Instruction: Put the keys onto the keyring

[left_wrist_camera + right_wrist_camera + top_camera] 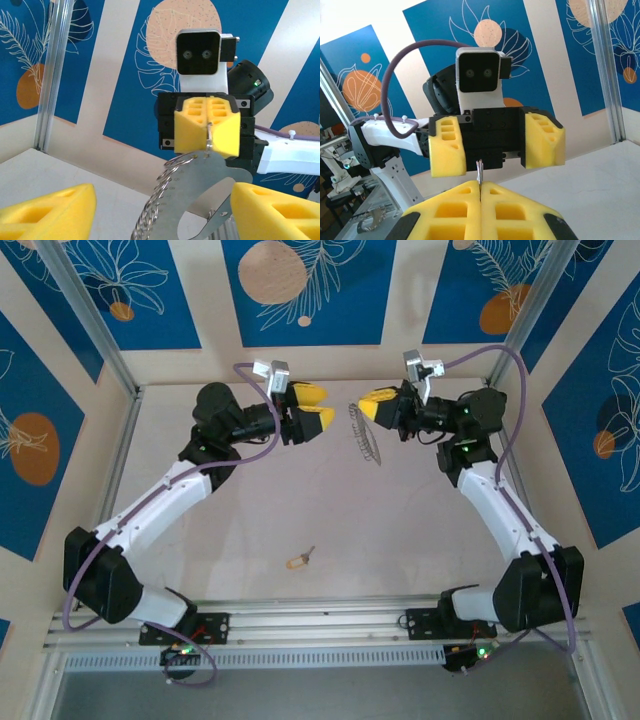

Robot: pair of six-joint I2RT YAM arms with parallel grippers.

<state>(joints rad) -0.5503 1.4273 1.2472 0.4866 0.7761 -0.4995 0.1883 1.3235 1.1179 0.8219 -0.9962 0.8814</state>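
Note:
The keyring [366, 436], a flat grey loop with a silvery chain-like strip down one edge, hangs above the table. My right gripper [372, 407] is shut on its top edge. In the left wrist view the keyring [200, 192] hangs from the right gripper [209, 125], ahead of my left gripper [165, 212], whose yellow fingers [50, 212] stand wide apart. In the right wrist view a thin metal edge of the keyring [480, 172] sticks up from my shut right gripper [480, 192], facing the open left gripper [495, 145]. The small tan-headed key [300, 559] lies on the table, near the front.
The pale table [260, 510] is walled by blue-patterned panels with metal posts [85, 315] at the back corners. A rail [320, 620] carrying both arm bases runs along the near edge. The two grippers face each other closely at the back middle.

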